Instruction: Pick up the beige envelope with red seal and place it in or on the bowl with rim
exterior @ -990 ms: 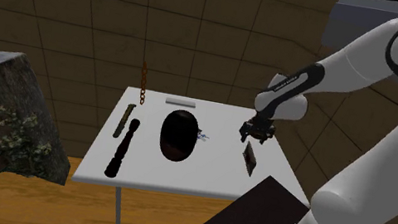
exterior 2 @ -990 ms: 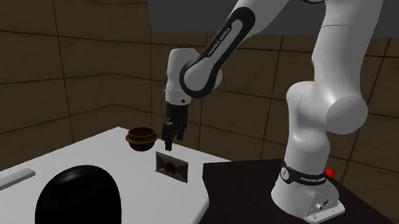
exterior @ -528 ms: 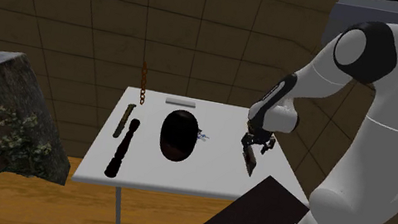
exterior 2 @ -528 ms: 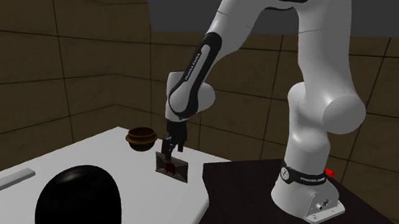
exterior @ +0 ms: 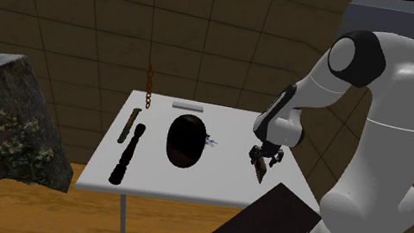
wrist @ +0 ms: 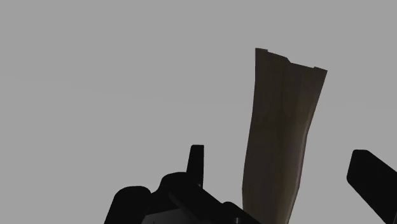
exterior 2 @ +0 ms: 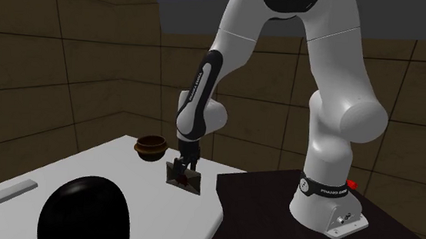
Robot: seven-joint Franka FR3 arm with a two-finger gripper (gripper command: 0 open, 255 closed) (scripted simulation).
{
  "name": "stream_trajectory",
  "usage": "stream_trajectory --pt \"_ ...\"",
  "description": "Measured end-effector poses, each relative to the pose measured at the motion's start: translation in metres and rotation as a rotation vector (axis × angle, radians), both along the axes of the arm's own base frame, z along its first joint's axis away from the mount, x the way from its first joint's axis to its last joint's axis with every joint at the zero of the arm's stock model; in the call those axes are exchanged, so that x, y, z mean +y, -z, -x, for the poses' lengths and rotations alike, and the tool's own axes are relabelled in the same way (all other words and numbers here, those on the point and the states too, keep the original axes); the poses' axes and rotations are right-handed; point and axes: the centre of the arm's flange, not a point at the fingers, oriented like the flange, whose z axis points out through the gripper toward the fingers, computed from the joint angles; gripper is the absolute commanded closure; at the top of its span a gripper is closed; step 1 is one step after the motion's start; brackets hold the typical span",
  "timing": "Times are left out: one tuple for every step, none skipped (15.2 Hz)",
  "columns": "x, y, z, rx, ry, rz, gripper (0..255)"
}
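The beige envelope with a red seal [exterior 2: 187, 181] stands on its edge on the white table [exterior 2: 61, 175], near the edge beside the dark stand; it is a small dark rectangle [exterior: 259, 169] in the shoulder view. My black gripper [exterior 2: 179, 169] is down at the envelope, pointing at the table. Seen from the wrist, the envelope is a beige strip [wrist: 283, 127] between the fingertips of the gripper [wrist: 283, 184], and neither finger touches it, so the jaws stand open. The brown bowl with rim [exterior 2: 150, 147] stands on the table just beyond the gripper, toward the second exterior view's left.
A large black egg-shaped object [exterior: 184, 140] lies mid-table. Toward the shoulder view's left lie a dark club [exterior: 127, 154] and a thin greenish bar [exterior: 130, 119]. A grey bar [exterior: 187, 106] sits at the far edge beside a hanging chain [exterior: 149, 83]. A mossy log block [exterior: 10, 129] stands off the table.
The gripper has dropped from above the table, near the bowl, down onto the envelope. The arm's upper links have swung upright. The jaws stayed open and the envelope has not moved.
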Motion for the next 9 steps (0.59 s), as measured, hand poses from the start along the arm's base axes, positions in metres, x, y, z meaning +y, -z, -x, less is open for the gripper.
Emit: stream_trajectory --pt "0.0001 0.0021 0.0001 0.0 0.0 0.0 0" --pt "0.0002 0.0032 -0.0004 0.0 0.0 0.0 0" --pt "0.0003 0.0037 -0.0005 0.0 0.0 0.0 0" --pt "0.0004 0.0039 -0.0005 0.0 0.0 0.0 0" --pt "0.0004 0.004 -0.0006 0.0 0.0 0.0 0" --pt "0.0004 0.004 -0.0006 0.0 0.0 0.0 0" --pt "0.0004 0.004 -0.0006 0.0 0.0 0.0 255" --pt "0.0004 0.004 -0.0006 0.0 0.0 0.0 255" --pt "0.0004 0.004 -0.0006 0.0 0.0 0.0 255"
